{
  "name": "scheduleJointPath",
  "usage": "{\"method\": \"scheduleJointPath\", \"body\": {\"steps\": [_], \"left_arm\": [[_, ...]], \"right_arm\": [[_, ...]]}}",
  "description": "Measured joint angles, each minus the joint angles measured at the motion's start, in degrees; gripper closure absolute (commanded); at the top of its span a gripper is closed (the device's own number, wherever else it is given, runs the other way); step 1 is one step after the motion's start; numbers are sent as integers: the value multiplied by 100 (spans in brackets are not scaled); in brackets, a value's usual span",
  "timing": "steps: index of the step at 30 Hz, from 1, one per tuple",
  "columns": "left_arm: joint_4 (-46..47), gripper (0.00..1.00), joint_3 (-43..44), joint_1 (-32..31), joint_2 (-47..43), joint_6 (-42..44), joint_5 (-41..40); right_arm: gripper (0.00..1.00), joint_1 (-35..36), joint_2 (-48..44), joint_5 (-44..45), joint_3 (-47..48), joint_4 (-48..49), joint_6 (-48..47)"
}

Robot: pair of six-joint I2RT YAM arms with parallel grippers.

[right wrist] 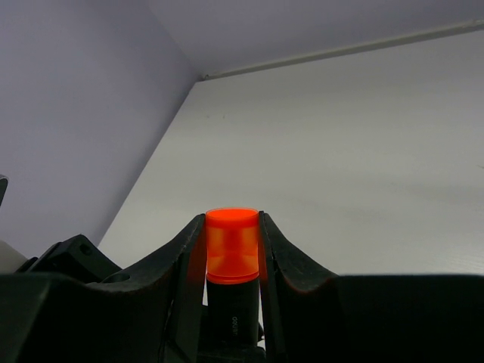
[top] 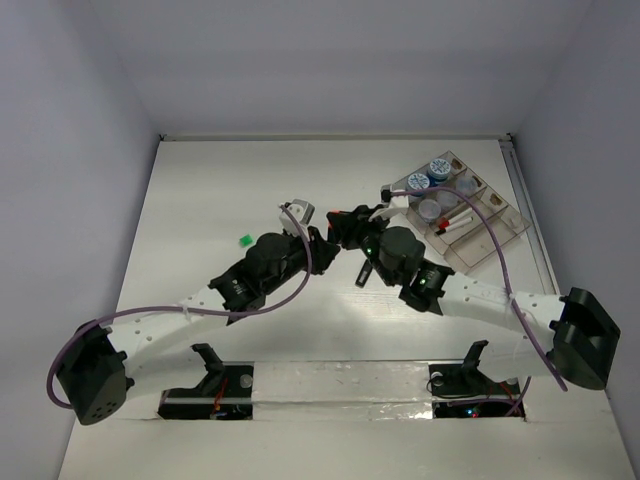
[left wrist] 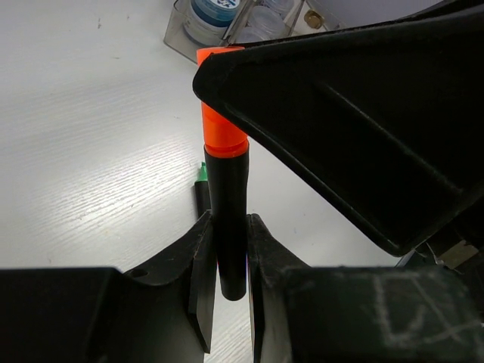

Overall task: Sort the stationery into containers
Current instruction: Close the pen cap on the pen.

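A stubby black highlighter (left wrist: 228, 197) with an orange cap (left wrist: 221, 132) is held in the air between both grippers. My left gripper (left wrist: 231, 227) is shut on its black body. My right gripper (right wrist: 232, 227) is shut on the orange cap (right wrist: 231, 246), with the black body (right wrist: 231, 318) showing below it. In the top view the two grippers meet above the table's middle, the left gripper (top: 322, 232) beside the right gripper (top: 348, 222). The clear compartment tray (top: 495, 235) stands at the far right, with blue-lidded pots (top: 438, 168) and pens (top: 457, 224) in it.
A small green piece (top: 243, 239) lies on the table left of the arms. In the left wrist view a green-tipped dark thing (left wrist: 202, 175) lies on the table under the held highlighter. The tray's corner (left wrist: 178, 34) and a blue pot (left wrist: 212, 11) show at the top.
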Motion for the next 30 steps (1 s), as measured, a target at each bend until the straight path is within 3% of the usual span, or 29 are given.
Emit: {"method": "scheduleJointPath", "body": {"steps": [16,30], "left_arm": [[-1375,100,844,-122,2,308,208],[-2601,100,1519,-17,354,566,376]], "right_arm": [[100,57,-496,0,-721,608,636],[100,415,-199,614,-1005,1189,1202]]}}
